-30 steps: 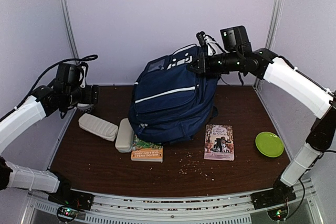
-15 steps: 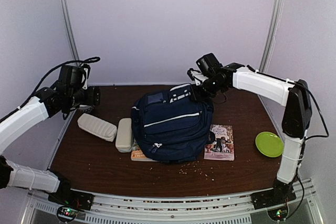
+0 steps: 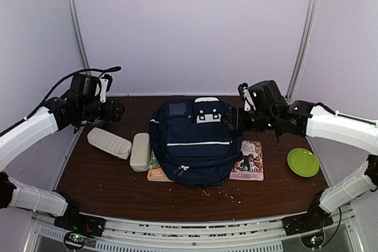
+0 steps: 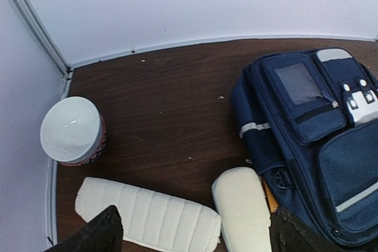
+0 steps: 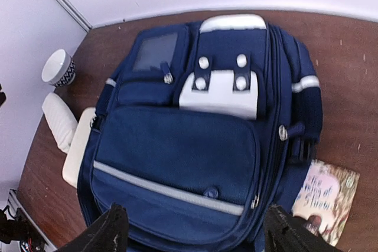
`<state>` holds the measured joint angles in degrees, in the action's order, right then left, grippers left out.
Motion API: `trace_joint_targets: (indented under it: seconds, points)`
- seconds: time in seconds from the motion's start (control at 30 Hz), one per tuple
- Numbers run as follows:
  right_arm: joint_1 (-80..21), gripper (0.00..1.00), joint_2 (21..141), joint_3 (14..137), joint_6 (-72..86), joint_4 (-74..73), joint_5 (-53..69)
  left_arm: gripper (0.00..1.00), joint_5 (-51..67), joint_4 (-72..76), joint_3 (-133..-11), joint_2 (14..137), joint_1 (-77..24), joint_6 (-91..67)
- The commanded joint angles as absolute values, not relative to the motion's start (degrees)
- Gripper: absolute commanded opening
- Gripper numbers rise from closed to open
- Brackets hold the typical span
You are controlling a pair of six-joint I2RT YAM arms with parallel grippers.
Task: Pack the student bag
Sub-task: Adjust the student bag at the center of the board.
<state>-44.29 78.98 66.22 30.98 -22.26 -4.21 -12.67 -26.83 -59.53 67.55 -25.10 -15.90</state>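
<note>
The large navy blue fabric backpack (image 3: 195, 143) lies flat just left of the spread right fingers (image 5: 113, 232), farther from the spread left fingers (image 4: 97, 237).

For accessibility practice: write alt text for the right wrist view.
A navy student bag lies flat on a table, white buckled patch up, below an open claw. A book peeks out at its right; a cup and pale cases sit left.
</note>
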Motion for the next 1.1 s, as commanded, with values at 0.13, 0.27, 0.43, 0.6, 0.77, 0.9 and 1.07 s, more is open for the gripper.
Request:
trace_joint_targets:
  seconds: [0.13, 0.27, 0.43, 0.6, 0.77, 0.9, 1.07]
  points:
    - [-45.1, 0.77, 74.0, 45.1, 55.9, -11.0, -4.8, 0.87, -4.4, -26.8, -61.0, 71.5, -33.7, -26.2]
    - [-44.3, 0.75, 76.8, 44.2, 57.7, -9.5, -2.6, 0.86, -2.8, -20.6, -54.2, 70.2, -35.1, -32.4]
    - [-41.6, 0.54, 82.9, 44.4, 58.9, -3.9, 4.2, 0.86, -3.3, -22.0, -53.7, 71.0, -35.7, -32.4]
    - [-38.9, 0.28, 84.6, 46.0, 57.3, -5.0, 4.8, 0.85, -1.8, -21.7, -53.6, 70.7, -36.4, -32.2]
    - [-33.2, 0.04, 82.9, 50.1, 51.4, -10.5, 1.6, 0.84, -0.1, -19.5, -53.1, 71.7, -38.6, -31.1]
    - [-28.2, 0.00, 83.3, 55.7, 47.7, -14.3, 1.8, 0.84, 2.9, -18.1, -54.8, 74.2, -41.1, -30.4]
    - [-28.6, 0.16, 81.5, 60.6, 42.6, -18.2, 0.7, 0.82, 4.6, -17.8, -57.0, 77.3, -44.9, -29.7]
